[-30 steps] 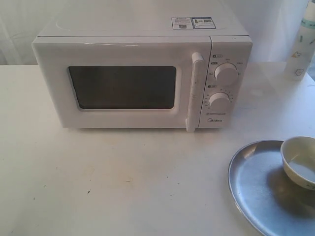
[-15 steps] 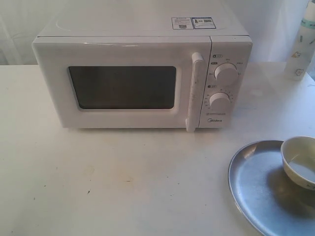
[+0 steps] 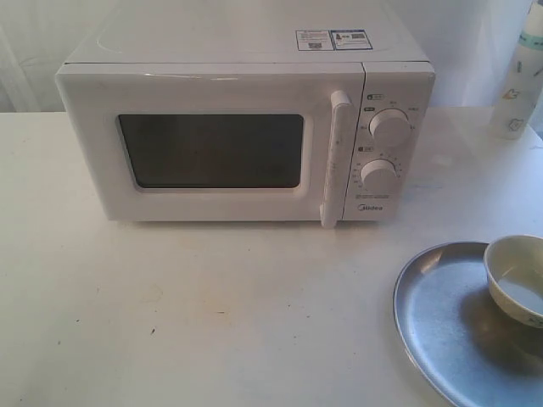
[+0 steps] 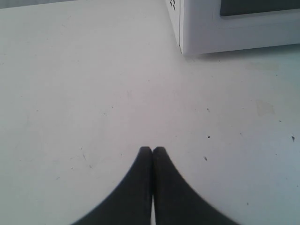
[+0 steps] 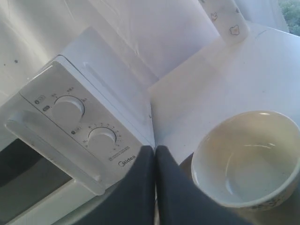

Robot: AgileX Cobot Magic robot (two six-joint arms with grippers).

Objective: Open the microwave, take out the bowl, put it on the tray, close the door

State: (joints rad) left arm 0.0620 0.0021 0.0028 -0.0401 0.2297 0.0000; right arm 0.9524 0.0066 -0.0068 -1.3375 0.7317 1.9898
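Note:
The white microwave (image 3: 246, 127) stands at the back of the table with its door (image 3: 208, 151) shut and the bar handle (image 3: 336, 159) upright. At the right front, the cream-white bowl (image 3: 517, 278) rests upright on the silver tray (image 3: 441, 326). Neither arm shows in the exterior view. My left gripper (image 4: 152, 150) is shut with nothing in it, over bare table short of the microwave's corner (image 4: 187, 33). My right gripper (image 5: 155, 149) is shut and empty too, beside the bowl (image 5: 246, 159) and facing the microwave's knobs (image 5: 102, 136).
A white bottle (image 3: 519, 76) with small printed figures stands at the back right of the table, beside the microwave. The white tabletop (image 3: 212, 314) stretches wide in front of the microwave. A white curtain hangs behind.

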